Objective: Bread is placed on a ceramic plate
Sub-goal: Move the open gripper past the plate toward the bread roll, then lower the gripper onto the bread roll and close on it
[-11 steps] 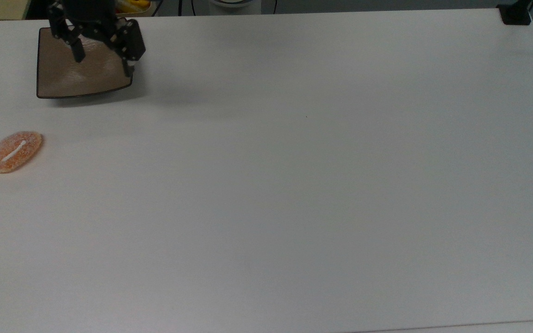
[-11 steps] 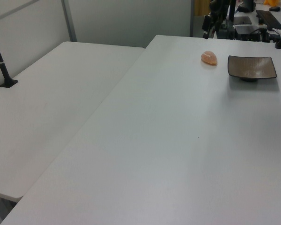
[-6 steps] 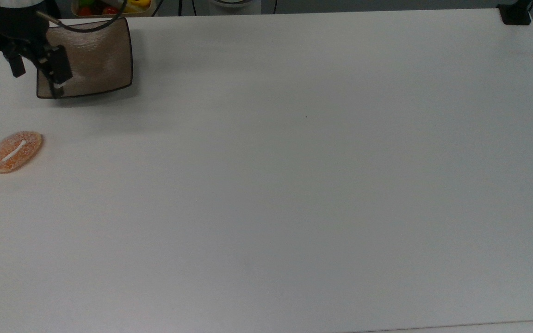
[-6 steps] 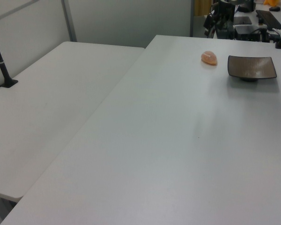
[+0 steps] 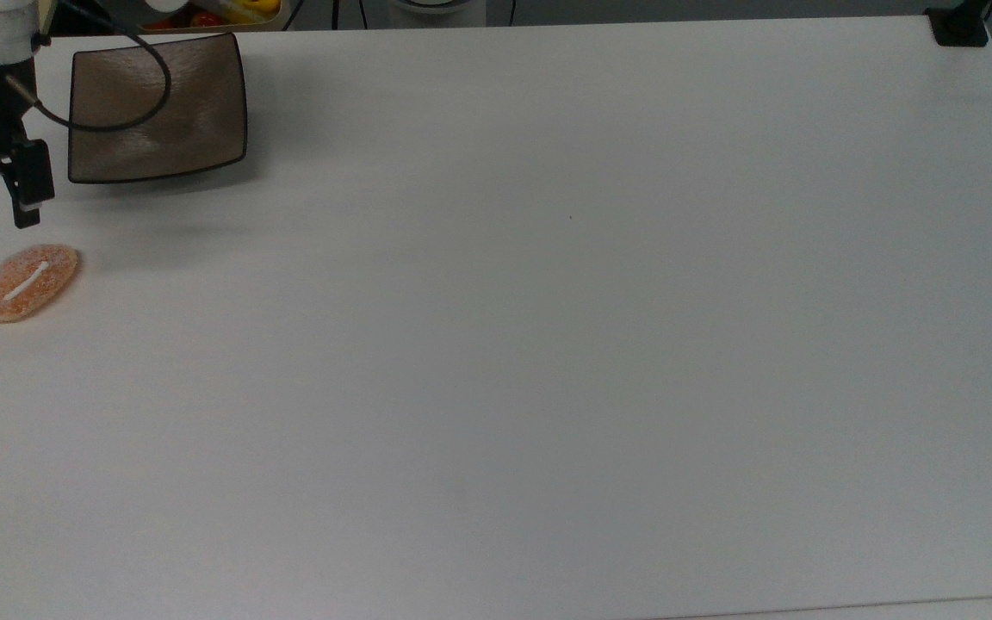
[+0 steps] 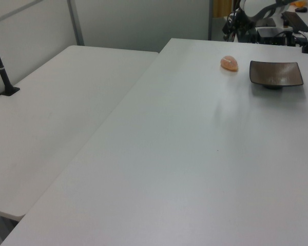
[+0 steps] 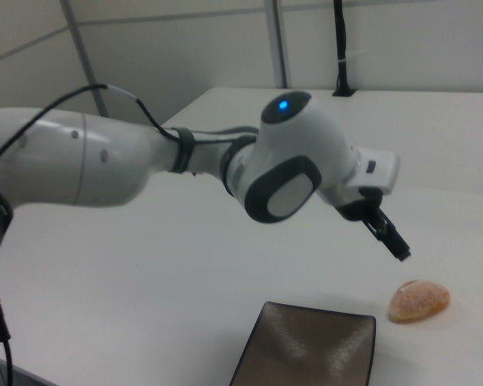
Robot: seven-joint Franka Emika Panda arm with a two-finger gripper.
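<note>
The bread (image 5: 29, 282) is a small orange-brown oval bun with a white stripe, lying on the white table near the top view's left edge. It also appears as bread (image 6: 229, 63) and bread (image 7: 419, 300). The ceramic plate (image 5: 156, 108) is a square brown dish with nothing on it, seen again as the plate (image 6: 275, 73) and plate (image 7: 310, 350). My gripper (image 5: 0, 197) hangs open above the table, between plate and bread, just off the plate's left edge in the top view. In the right view the gripper (image 7: 390, 240) points down toward the bread, clear of it.
A black cable (image 5: 130, 95) loops over the plate. A tray of colourful fruit (image 5: 220, 12) sits beyond the table's far edge. A black clamp (image 5: 959, 26) holds the top view's upper right corner. A second white table (image 6: 51, 113) adjoins in the left view.
The open gripper has swung from above the plate to the top view's left and down toward the bread. Bread and plate have not moved.
</note>
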